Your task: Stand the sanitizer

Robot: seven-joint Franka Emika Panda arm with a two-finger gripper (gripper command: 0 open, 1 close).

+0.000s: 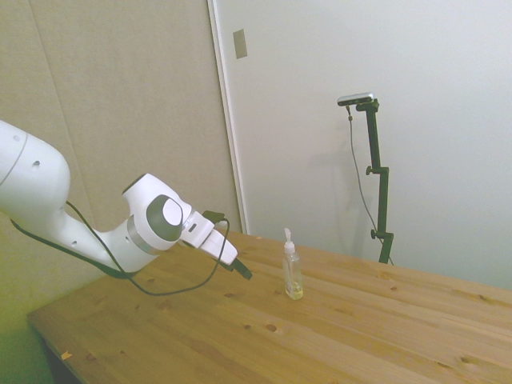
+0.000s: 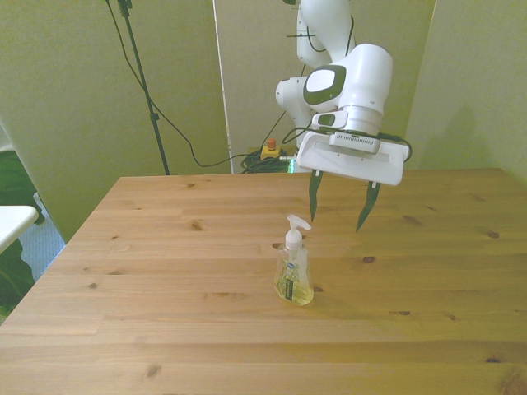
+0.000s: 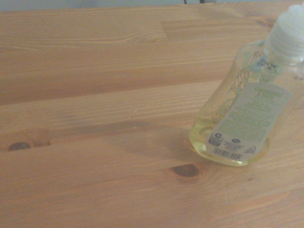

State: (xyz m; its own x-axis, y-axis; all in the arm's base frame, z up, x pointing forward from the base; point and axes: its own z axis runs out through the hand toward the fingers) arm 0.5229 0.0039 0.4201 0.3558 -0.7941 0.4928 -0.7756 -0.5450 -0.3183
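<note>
The sanitizer (image 2: pixel 293 270) stands upright on the wooden table (image 2: pixel 165 271), a slim clear bottle with yellowish liquid at its bottom and a white pump top. The side view shows the sanitizer (image 1: pixel 293 268) free of any hold. My gripper (image 2: pixel 341 211) hangs open in the air behind and above it, toward the front view's right, with nothing between its dark fingers (image 2: pixel 365 210). In the side view the gripper (image 1: pixel 242 270) is a short way to the left of the bottle. Up close, the wrist view shows the sanitizer (image 3: pixel 247 114) with its white label and barcode.
A wall panel and a door frame (image 1: pixel 228 120) stand behind the table in the side view. Cables and a red button (image 2: pixel 270 145) lie beyond the table's far edge. A white object (image 2: pixel 12 220) juts in at the front view's left.
</note>
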